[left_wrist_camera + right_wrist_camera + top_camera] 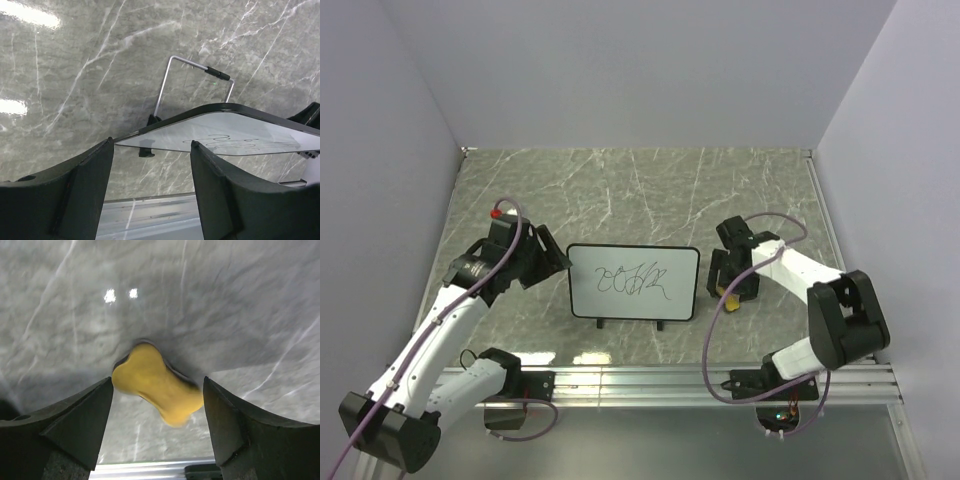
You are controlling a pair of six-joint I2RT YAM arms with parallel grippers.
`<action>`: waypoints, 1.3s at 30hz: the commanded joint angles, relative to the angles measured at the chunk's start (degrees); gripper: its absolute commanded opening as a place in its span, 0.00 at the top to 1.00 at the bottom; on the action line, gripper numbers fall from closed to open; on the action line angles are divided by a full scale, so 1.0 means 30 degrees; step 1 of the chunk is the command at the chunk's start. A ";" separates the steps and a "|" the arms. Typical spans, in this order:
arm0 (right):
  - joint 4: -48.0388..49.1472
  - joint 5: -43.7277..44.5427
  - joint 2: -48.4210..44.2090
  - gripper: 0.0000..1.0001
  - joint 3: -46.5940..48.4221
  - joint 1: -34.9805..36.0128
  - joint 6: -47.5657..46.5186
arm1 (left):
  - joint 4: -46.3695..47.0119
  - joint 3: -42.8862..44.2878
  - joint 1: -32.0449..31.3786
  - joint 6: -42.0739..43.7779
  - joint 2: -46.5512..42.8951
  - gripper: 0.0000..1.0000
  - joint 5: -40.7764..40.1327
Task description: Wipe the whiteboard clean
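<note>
1 rail (700,378) is seen along the near tabletop (620,190) edge, w/ the bases of 2 arms (450,320) fixed to it.

Mid-depth, 1 whiteboard (633,283) is stood upright on 2 feet (602,322), approx. centred btwn the arms, w/ 1 black scribble (620,278) on its face. 1 wire stand (218,74) is seen behind it.

The L end effector (151,141) is held just beside the board's left edge, fingers part open, nothing gripped. In the wrist view a board corner is framed in the gap; contact can't be told.

1 yellow eraser (729,301) is found right of the board, apart from its right edge. It is framed lengthwise by the open R end effector (158,381), w/ a finger off each end, not gripped. Whether it is lifted off the tabletop can't be told.

Room: only a narrow gap is seen btwn the board & each end effector, and a modest strip btwn board & rail. Beyond the board, a broad open stretch of tabletop is seen up to the far edge. The tabletop is bounded by 3 walls (640,70): left, back, right.
</note>
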 commanded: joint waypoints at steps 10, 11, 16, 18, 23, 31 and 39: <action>-0.2301 0.2975 -0.0194 0.21 0.2612 0.1254 -0.1113 | -0.0072 -0.0359 -0.0083 0.0200 -0.1391 0.32 -0.0229; -0.2272 0.2945 -0.0195 0.21 0.2553 0.1254 -0.1114 | -0.0043 -0.0388 -0.0083 0.0170 -0.1391 0.32 -0.0200; -0.1659 0.2126 0.0419 0.21 0.2231 0.1634 -0.1465 | 0.0046 -0.0302 -0.0083 0.0258 -0.1186 0.34 -0.0111; -0.1395 0.1862 0.0917 0.21 0.1998 0.1898 -0.1494 | -0.0100 -0.0184 -0.0083 0.0316 -0.1273 0.34 -0.0199; -0.0837 0.1831 0.2175 0.27 0.1733 0.2366 -0.1349 | -0.0422 -0.0213 -0.0083 0.0317 -0.1654 0.34 -0.0287; -0.1100 0.2621 0.3057 0.32 0.1996 0.2573 -0.0938 | -0.1155 -0.0213 -0.0083 0.0405 -0.2621 0.34 -0.0287; -0.1276 0.2945 0.3204 0.65 0.1997 0.2631 -0.0587 | -0.1273 -0.0242 -0.0083 0.0580 -0.2739 0.33 -0.0287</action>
